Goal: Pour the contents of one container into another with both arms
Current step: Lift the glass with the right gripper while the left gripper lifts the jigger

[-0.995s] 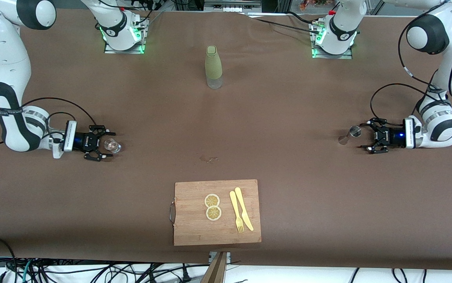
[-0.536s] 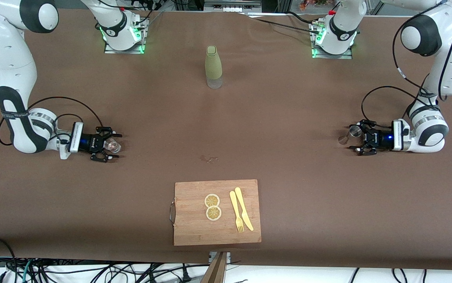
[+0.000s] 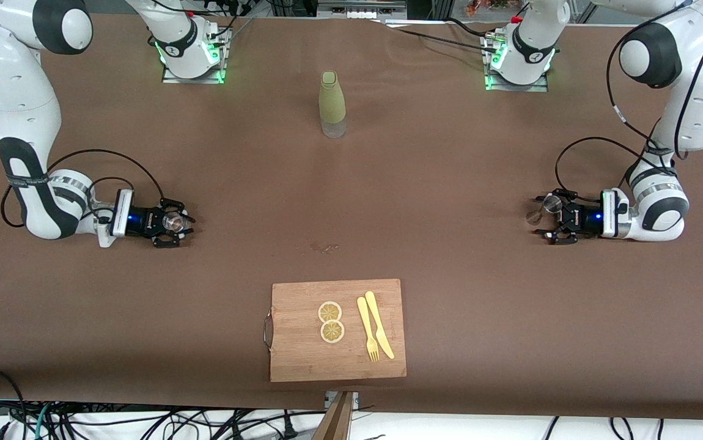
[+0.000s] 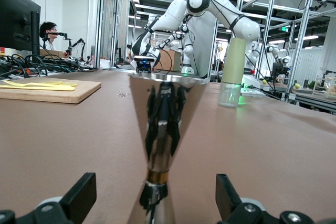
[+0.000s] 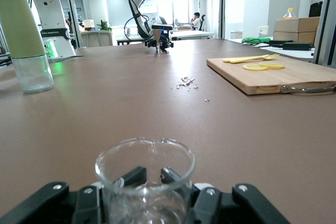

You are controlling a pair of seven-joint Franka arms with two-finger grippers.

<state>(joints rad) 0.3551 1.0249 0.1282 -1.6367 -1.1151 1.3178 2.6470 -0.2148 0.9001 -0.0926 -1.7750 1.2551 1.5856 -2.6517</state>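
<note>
Right gripper (image 3: 171,222) was found low at the table near the right arm's end, its fingers (image 5: 142,177) set around a small clear glass beaker (image 3: 173,222). In the right wrist view the beaker (image 5: 145,179) stood upright with dark finger parts on either side of it. The fingers were drawn in about the glass, but whether they pressed on it could not be told.

Left gripper (image 3: 546,221) was found low near the left arm's end of the table, its fingers (image 4: 79,195) spread wide. A steel cone-shaped measuring cup (image 3: 543,209) stood upright between them, untouched, with a gap on either side in the left wrist view (image 4: 165,129).

A bottle (image 3: 332,104) with an olive-green sleeve and clear base was noted standing upright between the two arm bases, well apart from both grippers. A wooden cutting board (image 3: 302,360) lay nearer the front camera, at mid-table. On it were seen two lemon slices (image 3: 331,321), side by side, and beside them a yellow fork (image 3: 368,330) and yellow knife (image 3: 379,325) lying parallel. A few small crumbs (image 3: 325,247) were marked on the brown table (image 3: 449,256) between board and bottle.
</note>
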